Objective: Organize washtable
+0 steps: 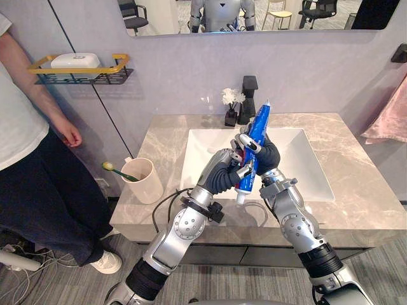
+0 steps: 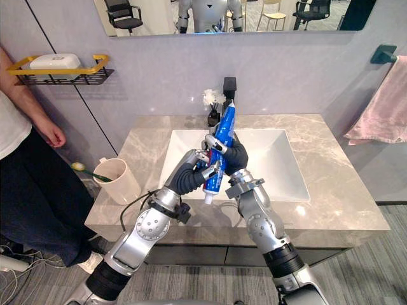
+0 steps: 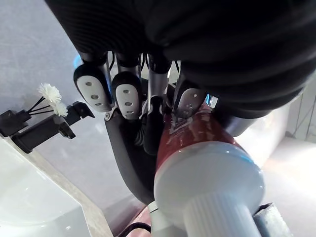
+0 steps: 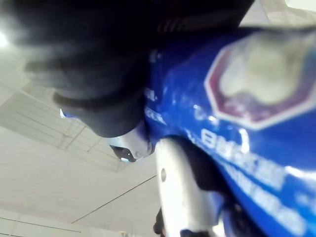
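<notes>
Left hand (image 1: 222, 171) and right hand (image 1: 267, 155) both curled fingers round the toothpaste tube (image 1: 259, 124), cap-down above the sink (image 1: 299, 159); one needed a firm hold before the other released, probably towards the cup (image 1: 145, 184).

Pale grey wall (image 1: 178, 70) fills the upper frame, a mirror (image 1: 165, 16) along the top edge. Mid-frame, a marble counter (image 1: 362, 190) holds a white sink (image 1: 299, 159); grey wood-look floor (image 1: 241, 286) runs along the bottom.

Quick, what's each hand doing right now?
Left hand: closed on the cap end of the toothpaste tube.
Right hand: closed round the same tube's middle.
</notes>
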